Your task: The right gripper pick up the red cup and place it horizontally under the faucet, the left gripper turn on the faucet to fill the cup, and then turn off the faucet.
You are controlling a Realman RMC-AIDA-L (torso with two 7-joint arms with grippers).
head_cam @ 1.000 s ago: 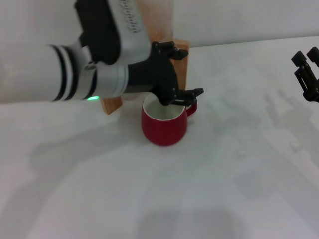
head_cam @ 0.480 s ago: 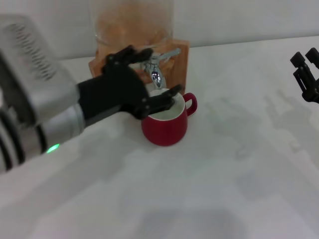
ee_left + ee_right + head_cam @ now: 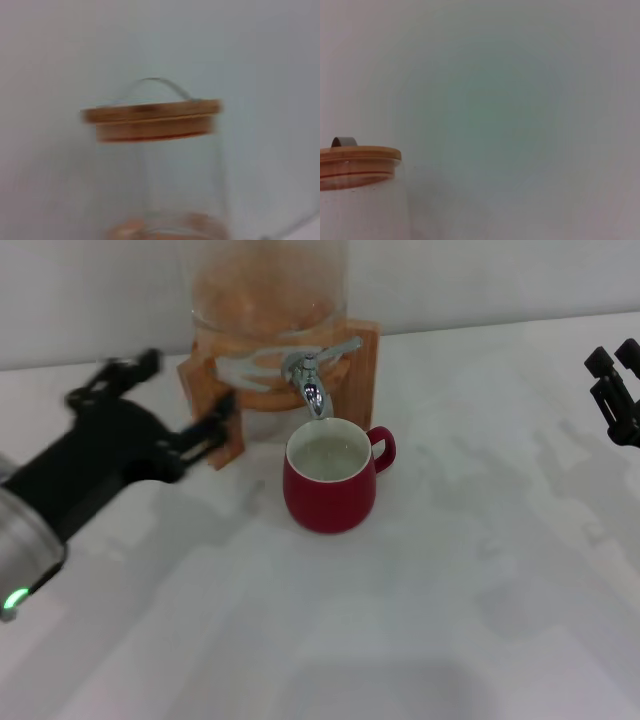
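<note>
The red cup (image 3: 330, 492) stands upright on the white table, right below the spout of the chrome faucet (image 3: 311, 381). Its cream inside shows a pale, level surface close to the rim. The faucet's flat lever points off to the right. My left gripper (image 3: 172, 398) hovers left of the wooden stand, well away from the faucet and the cup; it is open with spread fingers and holds nothing. My right gripper (image 3: 616, 380) sits at the far right edge, open and empty, far from the cup.
The glass dispenser (image 3: 265, 290) with clear liquid sits in its wooden stand (image 3: 362, 365) behind the cup. Its wooden lid (image 3: 150, 119) is in the middle of the left wrist view, and the same lid (image 3: 357, 161) shows in the right wrist view. A pale wall runs behind.
My left gripper has pulled back from the faucet and from above the cup, moving left and toward me. The faucet and cup now show fully. The right gripper has stayed still.
</note>
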